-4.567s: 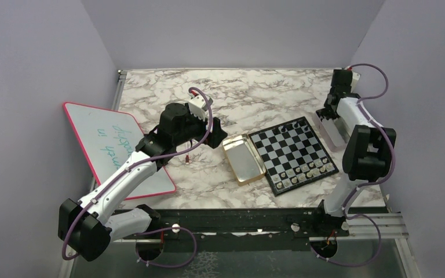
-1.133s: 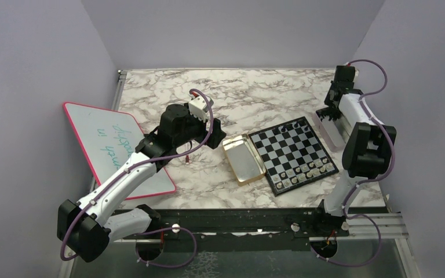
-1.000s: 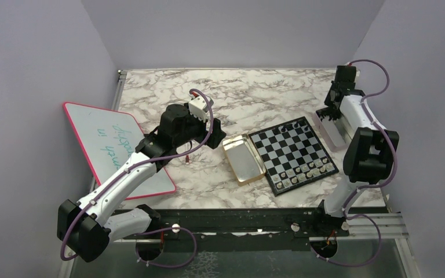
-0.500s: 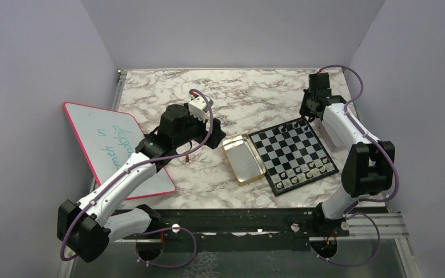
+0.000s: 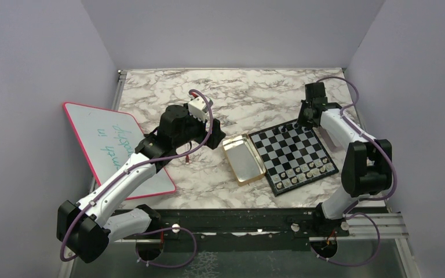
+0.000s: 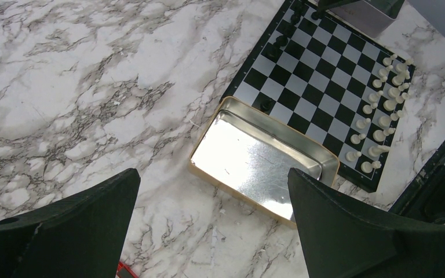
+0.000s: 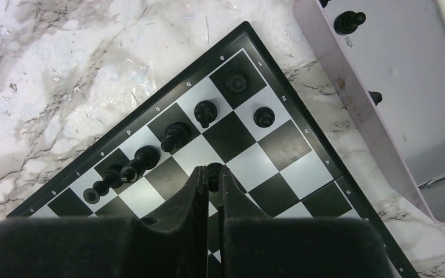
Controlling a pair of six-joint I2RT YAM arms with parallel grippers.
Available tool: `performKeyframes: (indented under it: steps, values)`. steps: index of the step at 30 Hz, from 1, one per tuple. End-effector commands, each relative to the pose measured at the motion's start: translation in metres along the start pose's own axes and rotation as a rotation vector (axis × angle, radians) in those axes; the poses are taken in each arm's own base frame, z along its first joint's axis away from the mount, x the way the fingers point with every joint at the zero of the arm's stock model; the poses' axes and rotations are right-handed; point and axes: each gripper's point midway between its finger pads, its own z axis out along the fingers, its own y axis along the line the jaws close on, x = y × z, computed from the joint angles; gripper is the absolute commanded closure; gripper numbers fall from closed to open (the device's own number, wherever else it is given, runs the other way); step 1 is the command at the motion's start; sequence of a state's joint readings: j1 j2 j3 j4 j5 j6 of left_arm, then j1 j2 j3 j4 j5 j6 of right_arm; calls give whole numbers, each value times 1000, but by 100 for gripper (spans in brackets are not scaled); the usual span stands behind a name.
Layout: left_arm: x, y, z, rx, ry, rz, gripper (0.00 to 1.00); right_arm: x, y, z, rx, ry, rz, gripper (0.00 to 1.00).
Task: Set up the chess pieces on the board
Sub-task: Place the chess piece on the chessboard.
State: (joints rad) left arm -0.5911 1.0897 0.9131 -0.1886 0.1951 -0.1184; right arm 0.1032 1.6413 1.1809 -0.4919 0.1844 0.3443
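**Ana:** Overhead first. Which arm has the job?

**Me:** My right claw (image 5: pixel 303 118). It hangs over the far corner of the small black-and-grey checked chessboard (image 5: pixel 292 153). My left claw (image 5: pixel 219 138) sits beyond the gold rectangular metal tin (image 5: pixel 243 159), which lies just beside the board's left edge. So the right is much nearer.

**Ana:** Left wrist view?

**Me:** Those jaws are spread wide with nothing between them. Below them the tin shows a bare shiny floor, and I see no pieces in it. The pale silvery chessmen (image 6: pixel 382 104) stand in two rows along one board edge. The black chessmen (image 6: pixel 284 35) gather at the opposite edge.

**Ana:** Right wrist?

**Me:** The fingers are pinched tight on a small black chessman (image 7: pixel 213 170). I look down on its rounded top, so I judge it upright. It hangs over the board's second row from the black edge, and a single black piece (image 7: pixel 263 117) in that row lies up and right of the claw. I judge a short straight descent, though I can't tell the exact square. The pale lilac plastic tray (image 7: pixel 405 75) beside the board holds at least two loose black pieces (image 7: pixel 350 22).
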Motion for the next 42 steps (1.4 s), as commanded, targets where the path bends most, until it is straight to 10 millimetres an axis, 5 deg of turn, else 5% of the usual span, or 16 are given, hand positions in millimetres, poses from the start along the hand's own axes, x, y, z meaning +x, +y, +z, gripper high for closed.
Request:
performKeyframes:
  steps: [1, 13, 42]
  values:
    - [-9, -1, -4, -6, -39, 5, 1, 8, 2, 12, -6, 18, 19, 99]
    - [-10, -1, -5, -7, -43, 8, 1, 13, -10, 34, 74, 15, 24, 99]
    - [-9, 0, -5, -9, -42, 10, 1, 15, -13, 49, 121, 39, 20, 94]
